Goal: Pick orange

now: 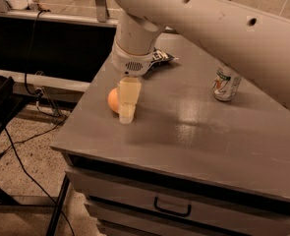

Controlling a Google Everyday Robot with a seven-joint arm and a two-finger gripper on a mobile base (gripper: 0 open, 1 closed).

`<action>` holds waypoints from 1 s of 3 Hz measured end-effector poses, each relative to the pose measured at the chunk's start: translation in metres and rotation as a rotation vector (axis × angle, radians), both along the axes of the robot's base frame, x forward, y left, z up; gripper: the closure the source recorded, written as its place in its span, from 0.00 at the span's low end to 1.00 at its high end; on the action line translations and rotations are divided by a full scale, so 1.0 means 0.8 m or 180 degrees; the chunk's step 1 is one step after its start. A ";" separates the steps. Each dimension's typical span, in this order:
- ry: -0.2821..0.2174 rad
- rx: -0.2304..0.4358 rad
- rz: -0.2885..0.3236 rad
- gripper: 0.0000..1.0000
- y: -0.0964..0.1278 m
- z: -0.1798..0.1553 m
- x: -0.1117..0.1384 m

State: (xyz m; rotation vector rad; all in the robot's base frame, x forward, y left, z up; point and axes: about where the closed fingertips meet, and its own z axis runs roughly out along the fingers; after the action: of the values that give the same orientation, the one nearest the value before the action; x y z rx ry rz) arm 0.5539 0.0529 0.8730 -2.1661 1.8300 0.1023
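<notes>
The orange (113, 100) sits on the grey table (193, 132) near its left edge. It is small, round and smooth. My gripper (126, 113) hangs from the big white arm (208, 23) and reaches down right at the orange. Its cream end covers the orange's right side and is still above the table top. Only the left part of the orange shows.
A green and white soda can (226, 82) stands upright at the right. A dark snack bag (159, 58) lies behind the gripper. Drawers with a handle (171, 210) sit under the table. Cables (21, 146) run over the floor at the left.
</notes>
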 end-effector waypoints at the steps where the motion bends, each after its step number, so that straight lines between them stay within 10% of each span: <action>1: 0.0126 0.0039 0.0036 0.00 0.002 -0.006 0.000; 3: 0.0570 0.0123 0.0049 0.00 0.002 -0.040 0.003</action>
State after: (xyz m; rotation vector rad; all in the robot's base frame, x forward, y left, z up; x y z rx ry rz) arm 0.5561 0.0546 0.8412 -2.2071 1.8883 0.3426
